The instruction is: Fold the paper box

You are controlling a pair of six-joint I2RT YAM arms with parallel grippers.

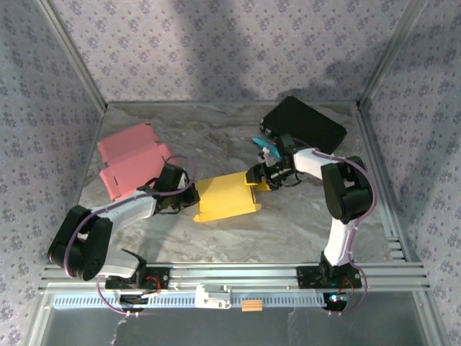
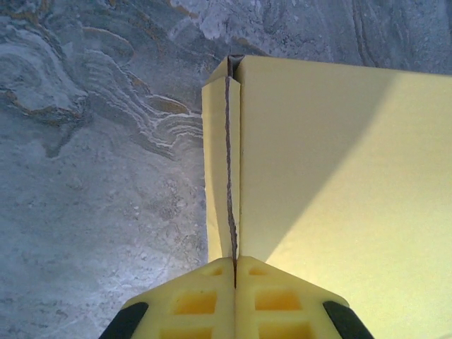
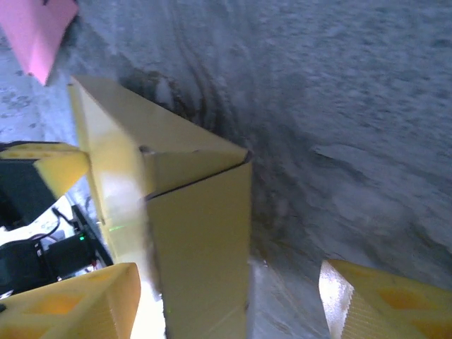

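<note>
**Desk:** Where was the box when you checked?

**Operator:** From the top camera I saw the yellow box (image 1: 227,198) lying flat near the middle of the table (image 1: 216,137), between the two arms. It was only partly formed. On the left wrist camera I could see two of its panels meeting along a thin dark seam, with a broad flat panel spreading to the right.

**Desk:** And the left end effector?

**Operator:** The left end effector (image 1: 191,196) was at the box's left edge, pinched tight. On its own camera the two yellow fingers (image 2: 198,300) were pressed together with no gap, right at the end of that seam, clamping the thin wall of the box.

**Desk:** The right one?

**Operator:** The right end effector (image 1: 261,176) sat at the opposite edge of the box, spread wide. On its wrist camera a folded corner of the box stood up between the fingers (image 3: 92,296). That corner was close against the finger on the left of the picture. I couldn't tell whether they touched. The other finger was well clear, with bare table between it and the box. It wasn't gripping anything.

**Desk:** Anything else on the table?

**Operator:** A pink box (image 1: 133,162) lay flat behind the left arm, near the left wall and apart from the yellow one. A black case (image 1: 302,122) sat in the far right corner, behind the right arm.
</note>
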